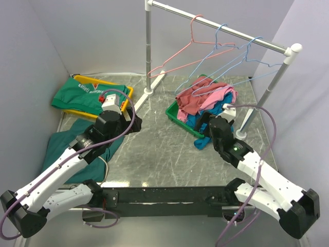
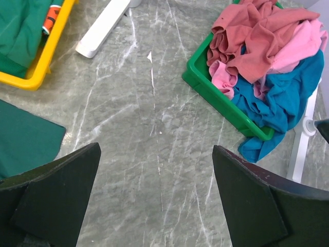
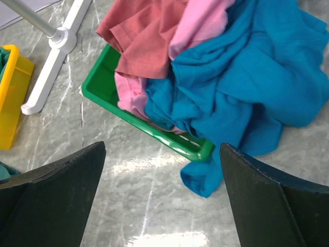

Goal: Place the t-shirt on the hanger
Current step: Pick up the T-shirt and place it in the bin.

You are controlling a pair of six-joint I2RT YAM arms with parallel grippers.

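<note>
The teal-blue t-shirt lies crumpled in a green tray, with one end spilling over the tray's near corner onto the table. It also shows in the left wrist view and the right wrist view. The pink wire hanger hangs by its hook on the rack's rail at the back. My right gripper is open and empty, just above and near the spilled end. My left gripper is open and empty over bare table, left of the tray.
Pink and maroon clothes share the green tray. Light blue hangers hang beside the pink one. A yellow tray with green garments stands at the back left. A dark green cloth lies at the left. The rack's white foot crosses the table.
</note>
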